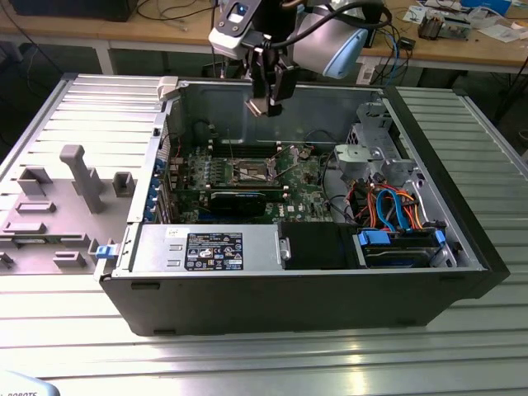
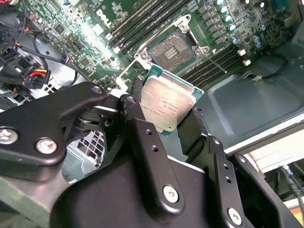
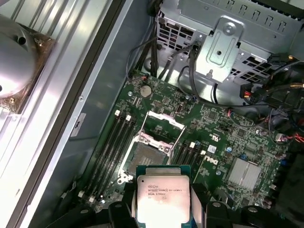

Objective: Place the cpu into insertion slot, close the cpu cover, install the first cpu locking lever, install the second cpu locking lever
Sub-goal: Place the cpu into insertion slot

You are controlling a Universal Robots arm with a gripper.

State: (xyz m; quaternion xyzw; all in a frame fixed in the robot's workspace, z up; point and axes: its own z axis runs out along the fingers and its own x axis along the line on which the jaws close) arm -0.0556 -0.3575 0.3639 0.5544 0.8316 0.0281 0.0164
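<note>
My gripper (image 1: 266, 101) hangs above the open computer case, shut on the cpu (image 1: 258, 107). In both wrist views the cpu (image 2: 166, 104) (image 3: 163, 197) shows its silver-grey top, clamped by its edges between the black fingers (image 2: 137, 118). Below it on the green board lies the insertion slot (image 3: 145, 154) (image 2: 172, 50) (image 1: 252, 171), with its dark centre uncovered. The cpu cover (image 3: 164, 124) (image 2: 124, 76) stands swung open beside the slot. The cpu is well above the slot and touches nothing else.
Long black memory slots (image 3: 111, 142) flank the socket. A silver drive cage (image 1: 371, 153) with orange and blue cables (image 1: 388, 206) stands at the exterior view's right. A black card (image 1: 239, 200) and a labelled metal box (image 1: 206, 247) lie nearer. A grey fixture (image 1: 74, 177) sits outside, left.
</note>
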